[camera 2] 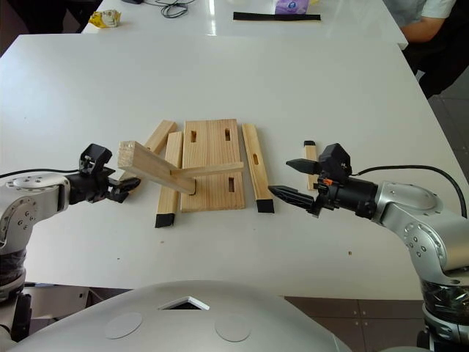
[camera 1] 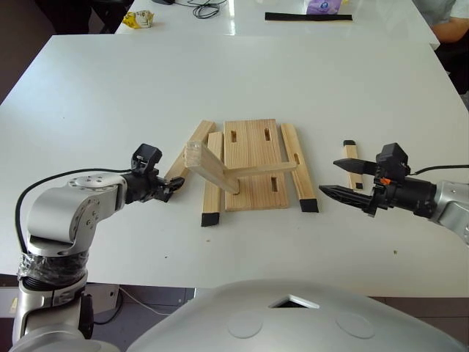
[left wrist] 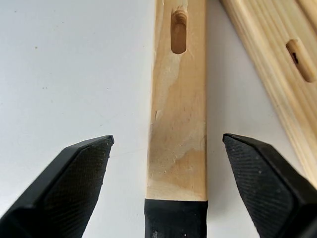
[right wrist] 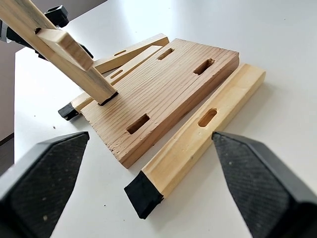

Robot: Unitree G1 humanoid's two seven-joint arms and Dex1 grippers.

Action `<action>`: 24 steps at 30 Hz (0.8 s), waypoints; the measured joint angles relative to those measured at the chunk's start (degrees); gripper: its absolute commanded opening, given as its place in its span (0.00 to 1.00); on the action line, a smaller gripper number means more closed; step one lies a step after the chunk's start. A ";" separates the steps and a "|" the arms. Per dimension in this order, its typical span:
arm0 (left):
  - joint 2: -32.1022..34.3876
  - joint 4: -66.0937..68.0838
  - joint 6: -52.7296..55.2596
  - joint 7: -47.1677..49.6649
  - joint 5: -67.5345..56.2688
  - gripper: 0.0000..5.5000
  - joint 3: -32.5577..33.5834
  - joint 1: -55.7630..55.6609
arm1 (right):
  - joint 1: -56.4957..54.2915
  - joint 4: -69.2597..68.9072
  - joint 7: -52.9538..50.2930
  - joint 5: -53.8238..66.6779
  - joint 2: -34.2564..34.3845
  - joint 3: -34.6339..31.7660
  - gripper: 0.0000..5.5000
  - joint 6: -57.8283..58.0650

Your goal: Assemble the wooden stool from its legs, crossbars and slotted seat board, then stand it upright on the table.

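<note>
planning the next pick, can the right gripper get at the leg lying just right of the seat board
Probably yes. The right gripper is open and faces the black-capped end of the leg across bare table; nothing lies between them.

tabletop (camera 1: 110,95): white, smooth and wide; a tiny dark speck (camera 1: 396,253) sits near its front edge on the right.
second table (camera 1: 220,26): white and glossy, set just behind the tabletop's far edge, with a thin seam between the two.
yellow packet (camera 1: 138,20): crumpled, lying on the left part of the second table.
black cables (camera 1: 207,9): loose loops on the second table, right of the yellow packet, cut off by the top of the view.
black strip (camera 1: 308,16): long, flat and narrow, lying along the second table's right part.
purple packet (camera 1: 322,6): just behind the black strip, partly out of view.
floor (camera 1: 15,59): dark, beside the tabletop's left edge.
</note>
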 measured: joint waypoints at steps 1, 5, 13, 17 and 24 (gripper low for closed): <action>-0.08 0.00 -0.07 0.01 0.10 0.75 -0.22 0.08 | -0.25 0.20 0.07 -0.03 0.00 0.38 0.83 -0.06; -0.48 0.45 -0.69 0.05 0.60 0.75 -1.57 0.96 | -0.83 0.50 0.12 -0.30 0.00 0.84 0.83 -0.45; -1.94 3.17 -5.33 0.16 2.86 0.55 -2.07 2.09 | -1.86 1.21 0.64 -0.87 -0.11 1.34 0.83 -0.79; -2.99 4.44 -6.13 0.46 2.94 0.44 -1.17 1.97 | -1.88 1.55 0.97 -1.01 -0.13 1.35 0.83 -0.84; -5.22 5.85 -7.81 1.15 2.93 0.36 -0.24 1.72 | -2.00 1.62 0.98 -1.14 -0.09 1.71 0.83 -0.92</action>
